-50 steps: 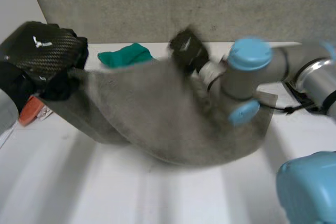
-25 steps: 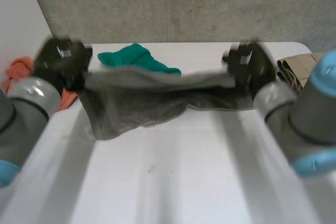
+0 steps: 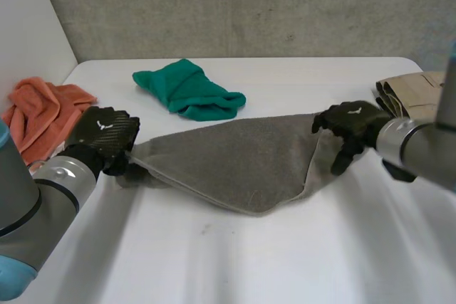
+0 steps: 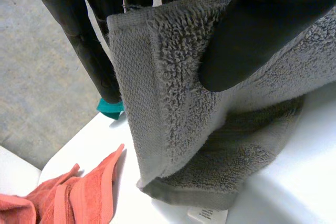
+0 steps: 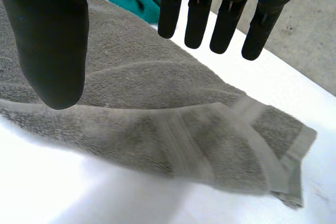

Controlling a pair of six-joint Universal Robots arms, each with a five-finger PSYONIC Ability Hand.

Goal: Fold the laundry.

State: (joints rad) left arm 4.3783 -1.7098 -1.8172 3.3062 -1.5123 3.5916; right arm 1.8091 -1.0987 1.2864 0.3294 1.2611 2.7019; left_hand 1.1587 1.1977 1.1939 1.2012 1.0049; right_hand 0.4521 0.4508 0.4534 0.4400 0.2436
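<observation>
Towel (image 3: pixel 235 161), grey and thick, is laid loosely folded on the white table (image 3: pixel 214 261). Its left corner is pinched between thumb and fingers of the left hand (image 3: pixel 107 137); the right hand (image 3: pixel 349 124) is held over the right corner, fingers straight and apart, gripping nothing. It is judged soft and limp, best taken at hemmed corners. Farther, a green cloth (image 3: pixel 189 90) is seen.

Towel (image 3: pixel 235 161) down on table (image 3: pixel 249 261); right robot hand (image 3: pixel 347 129) off.

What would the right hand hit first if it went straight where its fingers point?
Probably the grey towel, lying on the table just beyond the right hand's straight fingers, though depth is unclear.
</observation>
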